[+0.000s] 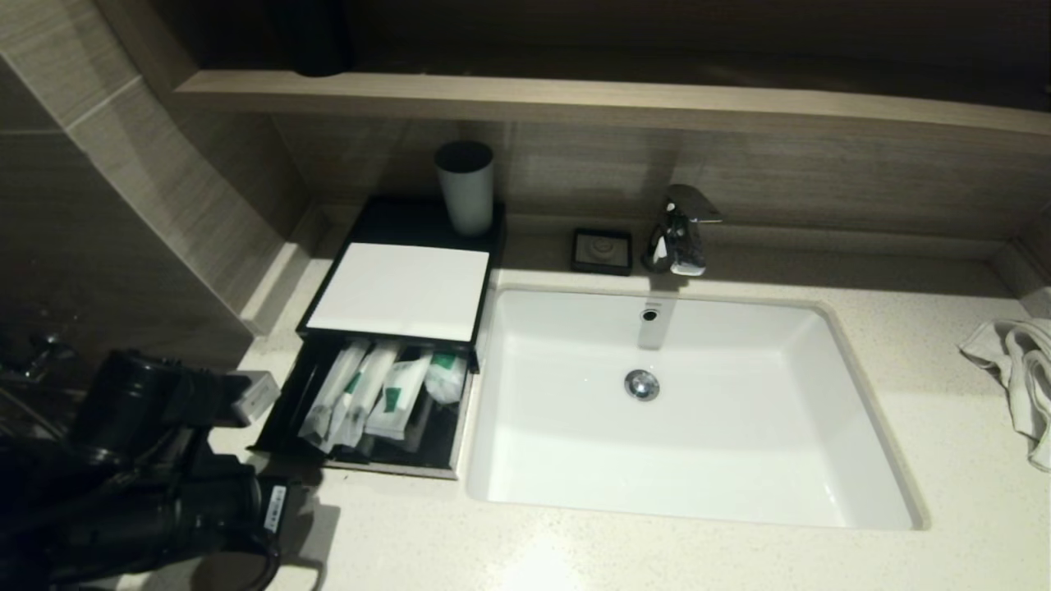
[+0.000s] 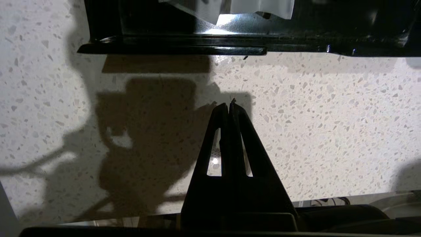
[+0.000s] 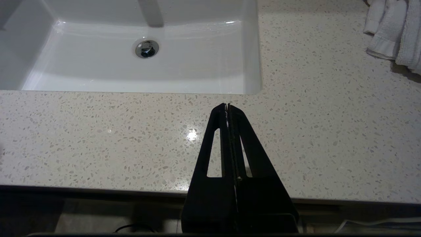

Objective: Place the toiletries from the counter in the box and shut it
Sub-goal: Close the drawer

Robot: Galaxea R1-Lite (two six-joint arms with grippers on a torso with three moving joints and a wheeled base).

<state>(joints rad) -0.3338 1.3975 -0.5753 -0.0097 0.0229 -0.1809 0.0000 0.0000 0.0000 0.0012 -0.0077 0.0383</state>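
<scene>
I can read no text anywhere; the green labels on the toiletries (image 1: 386, 394) in the box (image 1: 386, 328) are too small to make out.

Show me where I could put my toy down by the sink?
Bare counter runs along the front of the basin, and more lies between the basin and the towel. It is crowded on the left: the box, its open drawer and the left gripper.

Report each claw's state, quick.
Left claw: closed, holding nothing, over the counter just short of the open drawer.
Right claw: closed, empty, parked over the counter's front edge.
</scene>
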